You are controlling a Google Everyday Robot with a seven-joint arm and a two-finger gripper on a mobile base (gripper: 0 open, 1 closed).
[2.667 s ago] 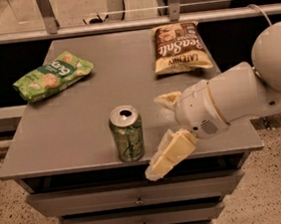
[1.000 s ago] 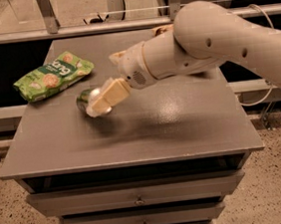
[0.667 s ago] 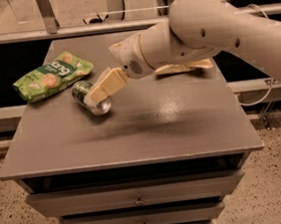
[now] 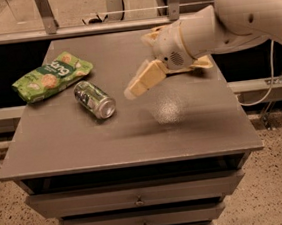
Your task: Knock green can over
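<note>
The green can lies on its side on the grey cabinet top, its silver end facing the front right, just right of the green snack bag. My gripper hangs above the middle of the top, to the right of the can and apart from it. One cream finger points down-left toward the can. Nothing is in the gripper.
A brown snack bag lies at the back right, mostly hidden behind my arm. The cabinet has drawers below its front edge. A rail and posts run behind the cabinet. A cable hangs at the right.
The can stood upright near the front edge at first; it now lies on its side at the left. My gripper has pulled back to the right and up, away from the can.
</note>
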